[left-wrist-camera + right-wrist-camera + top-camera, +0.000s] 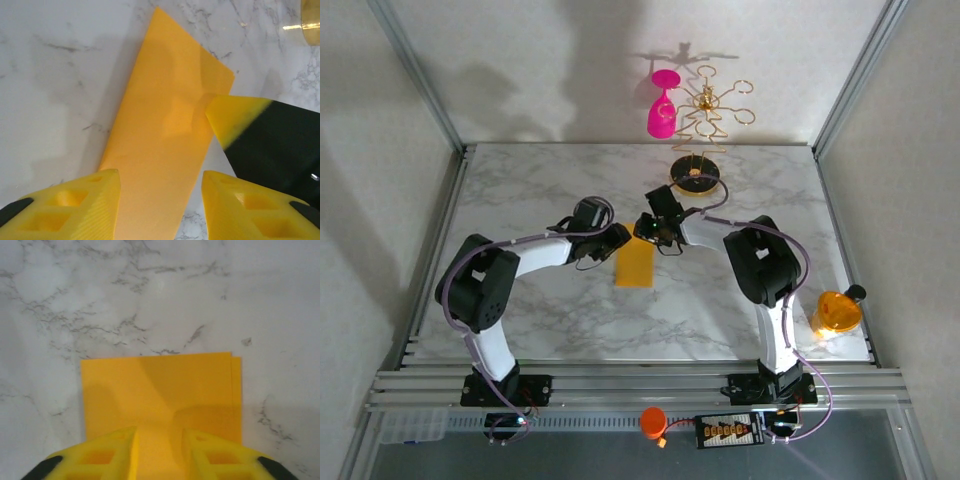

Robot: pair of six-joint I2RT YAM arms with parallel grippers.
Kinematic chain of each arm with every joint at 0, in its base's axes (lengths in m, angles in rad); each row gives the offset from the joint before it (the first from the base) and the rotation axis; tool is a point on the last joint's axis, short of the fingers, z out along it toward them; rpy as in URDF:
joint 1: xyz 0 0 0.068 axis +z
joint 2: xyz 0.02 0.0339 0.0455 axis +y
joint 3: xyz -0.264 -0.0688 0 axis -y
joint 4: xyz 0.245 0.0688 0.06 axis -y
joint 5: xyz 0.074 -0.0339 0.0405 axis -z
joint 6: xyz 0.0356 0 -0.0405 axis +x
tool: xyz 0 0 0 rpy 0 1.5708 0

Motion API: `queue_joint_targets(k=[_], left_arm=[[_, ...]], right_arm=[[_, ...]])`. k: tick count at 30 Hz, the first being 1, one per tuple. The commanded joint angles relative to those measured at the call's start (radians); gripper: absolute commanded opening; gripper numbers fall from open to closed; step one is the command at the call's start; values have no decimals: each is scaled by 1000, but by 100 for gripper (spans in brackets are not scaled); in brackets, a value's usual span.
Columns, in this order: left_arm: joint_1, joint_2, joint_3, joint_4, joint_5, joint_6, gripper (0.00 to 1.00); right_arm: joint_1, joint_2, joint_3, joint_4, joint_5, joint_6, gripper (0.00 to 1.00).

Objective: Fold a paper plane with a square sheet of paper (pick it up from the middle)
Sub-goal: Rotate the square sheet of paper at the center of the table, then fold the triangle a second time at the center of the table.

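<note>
As folded paper (633,267) lay on marble surface (540,190), left end effector (160,175) stood spread, right end effector (159,432) narrowly parted.

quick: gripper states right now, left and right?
Left gripper: open, fingers apart over the folded sheet of paper, which lies flat on the table, not gripped.
Right gripper: open, narrow gap, over the same sheet, nothing held.

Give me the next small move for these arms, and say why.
Probably lower the right gripper and press the paper flat to sharpen its crease. It lies folded in half on the table, layers slightly offset along one edge, with the left gripper open over it too.
</note>
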Motion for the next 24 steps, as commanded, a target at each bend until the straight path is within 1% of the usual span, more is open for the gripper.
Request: queue_joint_targets(k=[1,5,10,14,21,24], left_arm=[[-4,33,62,-17,21,36,43],[-4,103,130,-28,37,60,39],[-3,164,188,-66,-19,75,35],[-3,187,181,-57,-65,44,34],[-11,177,63,62,-78,-99,34],[-22,168,32,61,-107,-149,33]], right_arm=[[-39,-143,-54,26,3,-32,39],[-80,-264,-210,68,-56,-20,50],[-100,-341,-338,74,-134,1,59],[-100,-376,-404,78,-194,18,59],[-100,-402,-475,79,-293,64,57],[-95,-405,-482,58,-315,78,56]])
